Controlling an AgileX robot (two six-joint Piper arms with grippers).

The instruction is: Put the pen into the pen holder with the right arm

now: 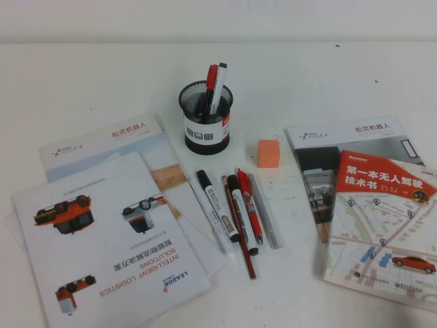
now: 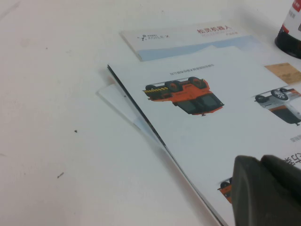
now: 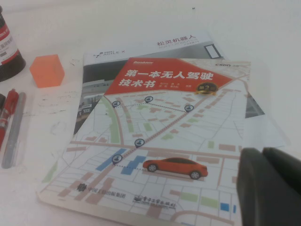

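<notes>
- Lying on the white bench [image 1: 328,75], the pen [image 1: 263,210] is the slim silver-grey one at the right edge of a row of markers, just beside a red pen [image 1: 248,205].
- The pen holder [image 1: 205,116] stands upright behind this row, apart from it, and already has a red and a white pen inside.
- The right pincer [image 3: 270,188] hangs low over the map book [image 3: 160,141], well apart from the pen; it is clenched.
- The left pincer [image 2: 265,188] rests over the brochure [image 2: 211,127]; it is clenched too.
- The reach is not yet begun, I judge. A good grasp takes the pen near its middle, across its length, without catching the red pen.
- The orange cube [image 1: 269,153] sits near the way to the holder, so the pen should go up high before it is tilted and lowered in.
</notes>
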